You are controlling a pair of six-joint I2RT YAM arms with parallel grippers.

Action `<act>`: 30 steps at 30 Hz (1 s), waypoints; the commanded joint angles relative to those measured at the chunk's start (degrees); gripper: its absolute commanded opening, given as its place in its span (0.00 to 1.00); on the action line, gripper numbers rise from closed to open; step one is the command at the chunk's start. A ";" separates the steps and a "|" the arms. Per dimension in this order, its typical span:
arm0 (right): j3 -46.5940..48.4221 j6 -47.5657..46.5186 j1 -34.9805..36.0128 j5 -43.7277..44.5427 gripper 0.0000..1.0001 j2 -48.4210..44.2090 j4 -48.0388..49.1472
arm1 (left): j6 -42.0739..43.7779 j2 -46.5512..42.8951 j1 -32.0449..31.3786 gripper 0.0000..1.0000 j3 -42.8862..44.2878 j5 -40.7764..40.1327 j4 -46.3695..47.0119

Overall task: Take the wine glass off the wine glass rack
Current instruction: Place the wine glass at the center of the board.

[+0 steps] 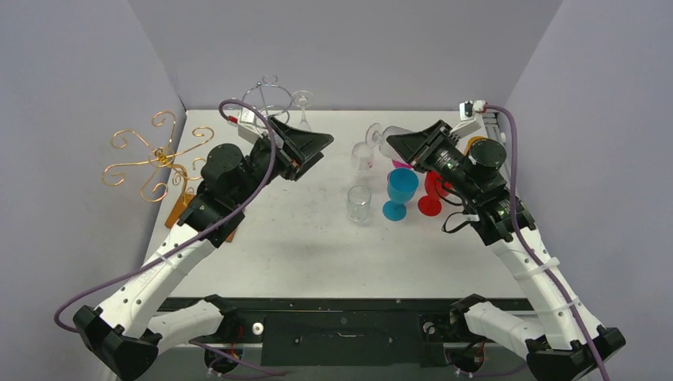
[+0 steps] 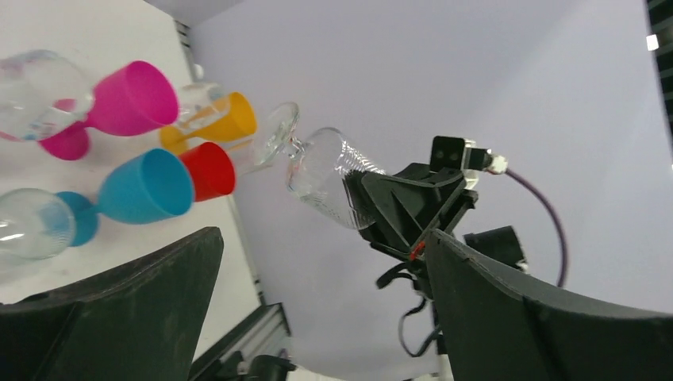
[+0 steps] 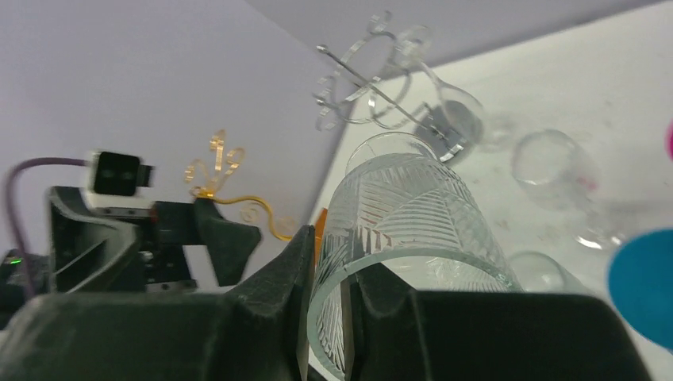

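Observation:
My right gripper (image 1: pixel 394 143) is shut on the rim of a clear patterned wine glass (image 1: pixel 382 138), one finger inside the bowl and one outside. It holds the glass on its side above the table, right of centre and well away from the silver wire rack (image 1: pixel 266 91) at the back. In the right wrist view the glass (image 3: pixel 405 214) fills the space at my gripper (image 3: pixel 329 254), and the rack (image 3: pixel 357 87) stands beyond it. Another clear glass (image 1: pixel 301 99) hangs on the rack. My left gripper (image 1: pixel 313 151) is open and empty, facing the held glass (image 2: pixel 325 178).
A gold wire rack (image 1: pixel 155 159) stands at the table's left edge. A blue goblet (image 1: pixel 399 193), a red goblet (image 1: pixel 431 194) and clear glasses (image 1: pixel 359 202) stand mid-table under the right arm. Pink (image 2: pixel 119 99) and orange (image 2: pixel 230 119) goblets stand behind them.

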 commanded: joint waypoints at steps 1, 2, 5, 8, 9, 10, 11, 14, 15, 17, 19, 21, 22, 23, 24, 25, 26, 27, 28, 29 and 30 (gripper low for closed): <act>5.99 -9.31 1.77 7.98 0.00 -0.68 -21.18 | 17.68 -2.25 -0.60 0.96 5.09 -3.54 -12.18; 7.40 -11.13 3.10 9.12 0.00 -0.49 -23.53 | 19.02 -2.15 -0.81 0.96 5.83 -4.35 -13.35; 9.06 -13.69 6.28 14.61 0.00 0.17 -32.31 | 24.47 -2.52 -1.62 0.96 6.15 -6.36 -17.54; 8.89 -14.79 9.51 16.84 0.00 0.81 -36.74 | 27.61 -3.19 -1.79 0.96 5.72 -8.84 -19.70; 8.42 -14.86 10.18 18.61 0.00 0.96 -38.42 | 28.17 -3.28 -1.88 0.96 5.69 -9.18 -20.01; 7.97 -14.92 11.62 19.41 0.00 1.38 -39.05 | 29.19 -3.42 -1.89 0.96 5.78 -9.37 -20.64; 7.02 -14.93 12.37 20.92 0.00 1.64 -40.01 | 29.70 -3.44 -1.90 0.96 6.00 -9.44 -20.92; 4.69 -14.71 16.03 23.71 0.00 3.54 -40.93 | 31.77 -3.54 -1.91 0.96 6.68 -11.44 -22.26; 3.32 -14.49 16.91 24.57 0.00 4.04 -40.85 | 32.05 -3.59 -1.91 0.96 7.00 -11.75 -22.57; 1.13 -14.01 17.89 24.65 0.00 5.59 -39.61 | 32.89 -3.87 -1.91 0.96 7.34 -12.97 -23.16; -0.79 -13.35 19.03 24.11 0.00 7.20 -37.47 | 33.78 -4.51 -1.86 0.96 7.71 -13.86 -23.76; -1.89 -12.83 20.28 23.59 0.00 9.34 -35.57 | 34.68 -5.18 -1.90 0.96 8.10 -15.11 -24.74; -2.15 -12.74 20.70 23.62 0.00 11.10 -35.13 | 35.19 -5.47 -1.84 0.96 8.20 -15.52 -25.32; -2.30 -12.65 21.50 23.67 0.00 12.12 -34.35 | 35.47 -6.05 -1.83 0.96 8.32 -16.40 -25.59; -2.35 -12.65 21.75 23.81 0.00 14.03 -33.78 | 35.88 -6.30 -1.78 0.96 8.36 -16.78 -26.01; -2.31 -12.76 22.32 23.85 0.00 14.95 -33.48 | 36.08 -6.81 -1.76 0.96 8.38 -17.46 -26.16; -2.27 -12.88 22.47 23.77 0.00 16.89 -33.02 | 36.38 -7.07 -1.74 0.96 8.43 -17.75 -26.44; -2.06 -13.15 22.91 23.70 0.00 17.74 -32.88 | 36.50 -7.49 -1.73 0.96 8.47 -18.15 -26.63; -1.88 -13.25 23.22 23.76 0.00 19.64 -32.75 | 36.88 -7.63 -1.67 0.96 8.52 -18.27 -26.84; -1.53 -13.50 23.50 23.74 0.00 20.61 -32.70 | 37.20 -8.02 -1.61 0.96 8.55 -18.49 -26.97; -1.29 -13.61 23.59 23.83 0.00 22.15 -32.65 | 37.31 -8.21 -1.64 0.96 8.60 -18.58 -27.15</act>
